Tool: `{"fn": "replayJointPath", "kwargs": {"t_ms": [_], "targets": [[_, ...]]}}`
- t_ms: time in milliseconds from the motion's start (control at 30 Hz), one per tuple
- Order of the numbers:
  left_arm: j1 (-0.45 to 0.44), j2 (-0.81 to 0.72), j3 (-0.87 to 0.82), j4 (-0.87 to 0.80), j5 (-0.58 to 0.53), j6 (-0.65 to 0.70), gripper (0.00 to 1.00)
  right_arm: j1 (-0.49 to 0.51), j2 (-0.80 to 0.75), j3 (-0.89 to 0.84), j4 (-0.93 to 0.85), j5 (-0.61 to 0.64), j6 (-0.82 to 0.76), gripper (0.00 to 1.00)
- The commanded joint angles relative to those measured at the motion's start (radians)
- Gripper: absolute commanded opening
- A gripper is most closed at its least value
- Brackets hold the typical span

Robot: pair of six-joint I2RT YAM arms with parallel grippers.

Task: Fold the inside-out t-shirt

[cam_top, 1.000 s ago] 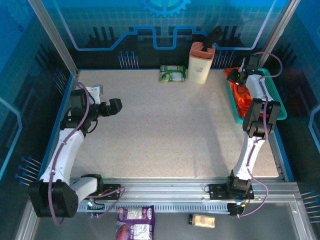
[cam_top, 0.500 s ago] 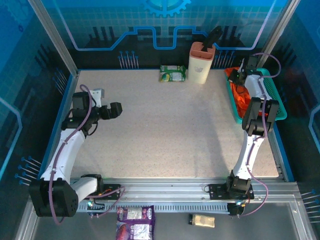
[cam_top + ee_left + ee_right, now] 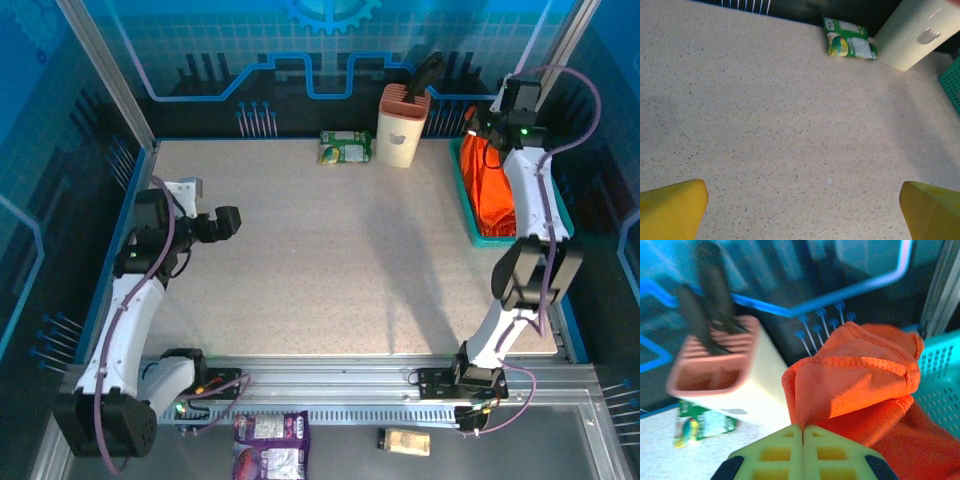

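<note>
One garment to sort out: bright orange t-shirt [image 3: 490,185], dangling as a long bunch from the right hand [image 3: 487,135], lower end down inside the teal mesh basket [image 3: 505,240] at the far right corner of the desk [image 3: 350,260], just past the knife block [image 3: 403,125] and the green packet [image 3: 345,147]. Right hand clenched tight on a folded bit of stitched edge, going by the wrist view. Can't tell if that's sleeve or hem, tbh. Left hand [image 3: 230,222] spread wide, grasping nothing, hovering over the bare left side of the desk.

Handling guess: thin, floppy, next to no weight. Zero stiffness, so expect sagging and bunching anywhere unsupported. Not fragile or slippery, but could easily snag on the basket mesh or rim on the way out.

Best bet for a hold: seams and corners rather than mid-panel. Pinch two spots well apart, say both shoulders or both hem corners, one per hand, then drag flat across the desk before any folding.
</note>
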Motion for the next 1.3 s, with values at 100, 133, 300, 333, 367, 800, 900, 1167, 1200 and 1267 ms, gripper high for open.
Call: {"fn": "replayJointPath", "kwargs": {"t_ms": [100, 133, 300, 333, 367, 800, 900, 1167, 1200, 1267], "targets": [[-0.009, -0.086, 0.050, -0.003, 0.077, -0.101, 0.99, 0.095, -0.203, 0.001, -0.111, -0.019, -0.025, 0.00], [-0.011, -0.093, 0.053, 0.002, 0.085, -0.112, 0.99, 0.118, -0.225, 0.013, -0.137, -0.025, -0.026, 0.00], [-0.014, -0.121, 0.077, 0.029, 0.132, -0.155, 0.99, 0.239, -0.294, 0.102, -0.229, -0.103, 0.002, 0.00], [-0.014, -0.122, 0.083, 0.031, 0.141, -0.161, 0.99, 0.268, -0.301, 0.116, -0.236, -0.118, 0.009, 0.00], [-0.015, -0.122, 0.090, 0.036, 0.152, -0.169, 0.98, 0.299, -0.306, 0.133, -0.242, -0.132, 0.019, 0.00], [-0.031, -0.096, 0.124, 0.077, 0.253, -0.237, 0.94, 0.701, -0.209, 0.373, -0.207, -0.185, 0.086, 0.00], [-0.035, -0.098, 0.121, 0.064, 0.253, -0.231, 0.94, 0.702, -0.202, 0.333, -0.185, -0.150, 0.103, 0.00], [-0.044, -0.095, 0.077, 0.022, 0.248, -0.224, 0.90, 0.589, -0.266, -0.089, -0.088, 0.006, 0.136, 0.01], [-0.046, -0.090, 0.069, 0.020, 0.249, -0.227, 0.90, 0.555, -0.269, -0.149, -0.079, 0.020, 0.145, 0.02], [-0.052, -0.079, 0.054, 0.017, 0.249, -0.232, 0.90, 0.494, -0.267, -0.239, -0.080, 0.036, 0.165, 0.07]]}}
